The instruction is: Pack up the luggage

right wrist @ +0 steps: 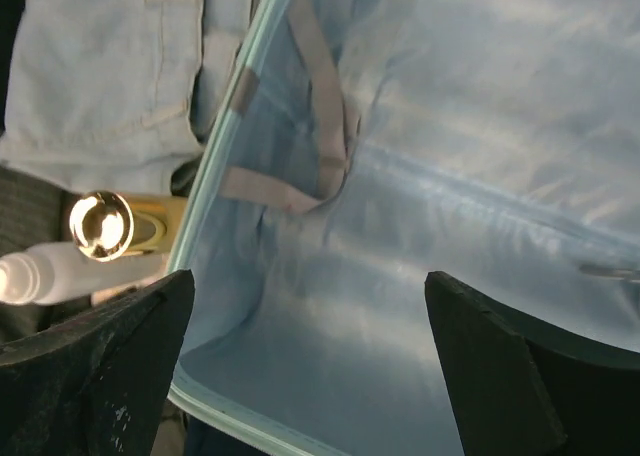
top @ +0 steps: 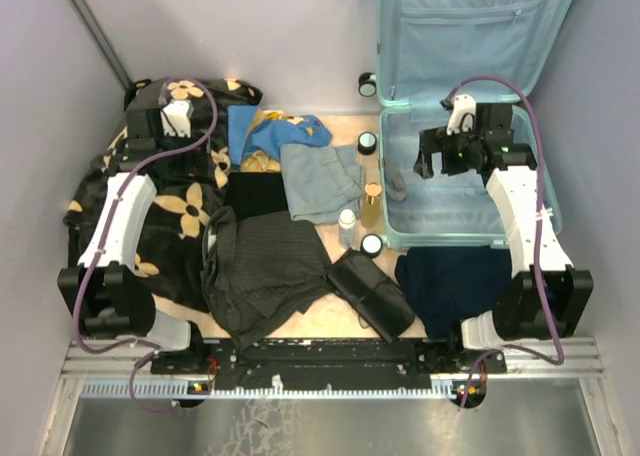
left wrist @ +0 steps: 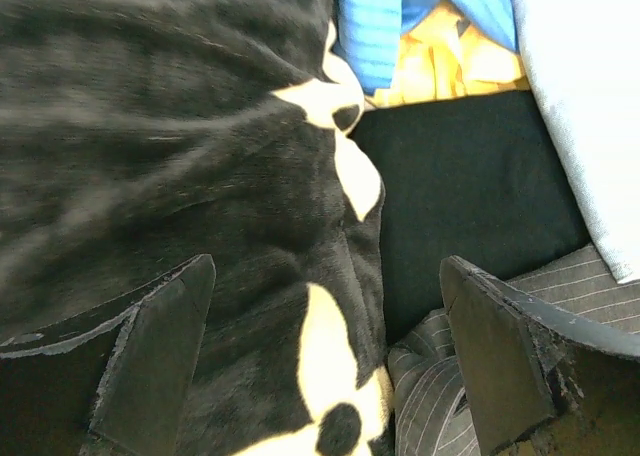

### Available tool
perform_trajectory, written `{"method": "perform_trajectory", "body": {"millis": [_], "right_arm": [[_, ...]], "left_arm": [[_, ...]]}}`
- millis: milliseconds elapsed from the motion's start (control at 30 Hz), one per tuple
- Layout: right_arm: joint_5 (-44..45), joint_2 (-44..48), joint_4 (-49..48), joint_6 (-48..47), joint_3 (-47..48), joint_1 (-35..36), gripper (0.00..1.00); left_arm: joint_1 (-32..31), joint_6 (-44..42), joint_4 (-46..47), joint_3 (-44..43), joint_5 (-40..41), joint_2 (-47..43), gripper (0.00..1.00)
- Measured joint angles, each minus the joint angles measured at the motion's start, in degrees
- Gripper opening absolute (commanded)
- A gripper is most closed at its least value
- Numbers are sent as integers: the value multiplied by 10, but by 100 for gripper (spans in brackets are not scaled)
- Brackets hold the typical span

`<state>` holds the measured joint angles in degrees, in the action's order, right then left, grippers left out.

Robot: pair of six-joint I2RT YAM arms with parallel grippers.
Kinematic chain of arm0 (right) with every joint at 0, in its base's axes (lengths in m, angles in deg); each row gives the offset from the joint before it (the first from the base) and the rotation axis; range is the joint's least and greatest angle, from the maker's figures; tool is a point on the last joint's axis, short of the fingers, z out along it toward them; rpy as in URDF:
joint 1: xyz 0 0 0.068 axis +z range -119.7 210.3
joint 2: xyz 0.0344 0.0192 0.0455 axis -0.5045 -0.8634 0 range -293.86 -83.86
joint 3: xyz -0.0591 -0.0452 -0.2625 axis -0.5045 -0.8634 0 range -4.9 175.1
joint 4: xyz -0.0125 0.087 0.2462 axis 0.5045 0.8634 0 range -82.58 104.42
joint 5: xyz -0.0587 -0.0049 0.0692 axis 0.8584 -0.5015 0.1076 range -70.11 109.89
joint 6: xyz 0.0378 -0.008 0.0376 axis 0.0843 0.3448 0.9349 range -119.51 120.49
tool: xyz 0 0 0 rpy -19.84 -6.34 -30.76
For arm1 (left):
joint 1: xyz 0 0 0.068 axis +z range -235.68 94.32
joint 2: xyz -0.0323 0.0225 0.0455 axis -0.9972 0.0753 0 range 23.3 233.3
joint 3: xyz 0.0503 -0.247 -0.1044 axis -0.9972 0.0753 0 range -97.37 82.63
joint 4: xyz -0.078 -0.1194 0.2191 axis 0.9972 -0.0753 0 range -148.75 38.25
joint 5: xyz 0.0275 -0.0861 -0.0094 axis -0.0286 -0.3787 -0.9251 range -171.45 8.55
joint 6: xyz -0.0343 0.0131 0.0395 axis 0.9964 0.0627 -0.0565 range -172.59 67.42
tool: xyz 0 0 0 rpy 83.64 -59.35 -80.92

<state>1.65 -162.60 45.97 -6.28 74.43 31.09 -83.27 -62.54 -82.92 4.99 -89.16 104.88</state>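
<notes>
The pale mint-blue luggage (top: 400,238) lies open at the right, its lid with a zip pocket propped up at the back. My right gripper (top: 430,161) hangs open and empty over the lined base of the luggage (right wrist: 420,306), near its left wall. My left gripper (top: 180,106) is open and empty at the far left, just above the black blanket with tan flowers (left wrist: 150,146). A black folded garment (left wrist: 470,186) and a striped dark garment (left wrist: 440,386) lie beside the blanket.
Clothes lie mid-table: blue and yellow items (top: 270,136), pale jeans (top: 320,176), a grey striped garment (top: 265,271), a black roll pouch (top: 370,291), a navy garment (top: 450,281). Small bottles and jars (top: 370,206) stand along the luggage's left wall. Grey walls close both sides.
</notes>
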Motion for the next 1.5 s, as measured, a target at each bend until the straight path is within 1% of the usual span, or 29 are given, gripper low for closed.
{"method": "perform_trajectory", "body": {"millis": [133, 267, 500, 700, 767, 933, 1133, 1200, 1333, 1500], "right_arm": [[-49, -63, 65, -24, 29, -19, 99], [-92, -89, 124, -54, 52, -59, 99], [-141, -94, 221, -124, 79, -136, 99], [-151, -93, 300, -202, 85, -205, 99], [-149, -90, 320, -226, 85, -227, 99], [-130, -64, 372, -310, 78, -311, 99], [-93, -23, 407, -415, 17, -438, 99], [-74, -20, 407, -450, -18, -482, 99], [-34, -20, 383, -494, -83, -534, 99], [11, -24, 325, -523, -134, -553, 99]], "left_arm": [[-14, 7, -21, -13, 0, 47, 100], [-38, 7, -34, -25, -1, 58, 100], [-89, -12, -36, -45, -33, 56, 100], [-141, -45, -33, -44, -91, 52, 100], [-158, -57, -26, -39, -112, 45, 100], [-197, -91, -9, -16, -158, 23, 100], [-224, -133, 4, 2, -217, 0, 100], [-231, -146, 8, 10, -230, -11, 100], [-257, -165, 13, 17, -250, -19, 100], [-303, -186, 16, 37, -271, -20, 100]]}}
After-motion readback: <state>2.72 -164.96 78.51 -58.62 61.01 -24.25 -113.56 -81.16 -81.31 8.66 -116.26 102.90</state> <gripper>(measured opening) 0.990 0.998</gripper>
